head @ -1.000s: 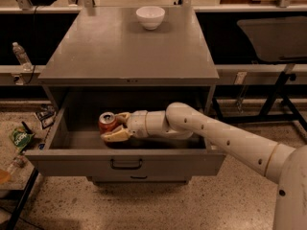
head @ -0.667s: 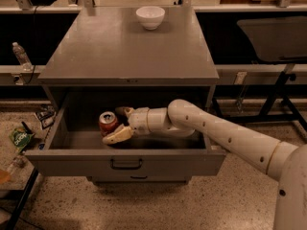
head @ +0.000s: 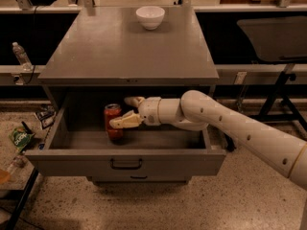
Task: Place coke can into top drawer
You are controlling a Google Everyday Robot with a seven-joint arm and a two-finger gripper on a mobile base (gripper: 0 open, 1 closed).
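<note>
The robot's cream-coloured two-finger tool [head: 118, 112] reaches in from the right at the end of a thick white arm [head: 230, 128], low inside an open drawer. Its fingers are spread wide. One fingertip sits higher and farther back, close to the top of a can. The other is lower and nearer the viewer, crossing the can's side.

The small red cylindrical soda can [head: 113, 134], with a silver top, is tipping backward, away from the viewer, in the drawer, left of centre. It is partly between the spread fingers. Whether either finger touches it cannot be told.

The wide grey metal top drawer [head: 192, 162] is pulled well out from under the grey counter [head: 129, 51]. A dark curved pull handle [head: 126, 164] is centred on the drawer's front. A round white bowl [head: 150, 17] sits at the back of the counter, well apart from the tool.

The placing looks essentially done; what remains is probably getting the tool out cleanly. The main risk is the lower finger, which overlaps the can. If the arm pulls back or lifts without clearing that finger first, it could drag or topple the can, which would then roll about the drawer. The counter's front edge hangs just above the arm, so a steep lift could knock against it.
</note>
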